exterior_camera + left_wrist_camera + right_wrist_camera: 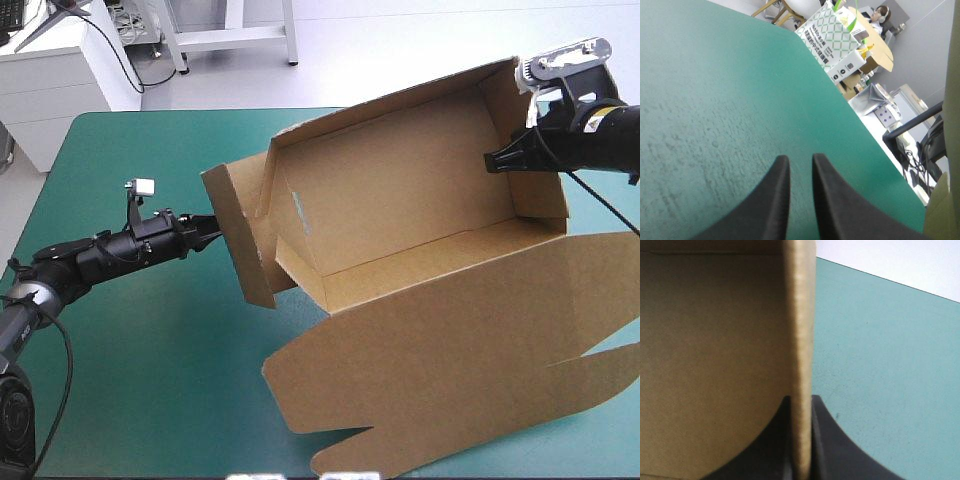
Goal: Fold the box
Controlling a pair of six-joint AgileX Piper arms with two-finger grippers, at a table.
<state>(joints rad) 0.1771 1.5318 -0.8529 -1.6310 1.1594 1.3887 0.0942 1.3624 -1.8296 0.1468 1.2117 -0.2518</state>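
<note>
Because the right gripper (492, 160), a pair of broad black fin-shaped fingers, clamps only the thin upper edge of one end wall (535, 150), any hard pull could crease that board or let it slide out of the pinch. The right wrist view shows that wall edge squeezed between the fingers (785, 440).

A second risk lies at the other end. The left gripper (212, 232) has its fingers drawn almost together, with a thin slit of teal-green table cover (150, 350) showing between them and nothing held. It sits just beside the splayed end flap (240, 235). A push from there, with the box pinned at one wall alone, would likely swing the whole thing sideways rather than fold the flap in.

The brown cut-cardboard box (400, 190) is held up over the table's right half, toward the far edge. Its long walls are raised into an open tray, and its wide lid panel (450, 350) extends toward the near edge. The left end looks untucked. Whether the tray's base hangs level or is tipped up, I cannot tell from above.
</note>
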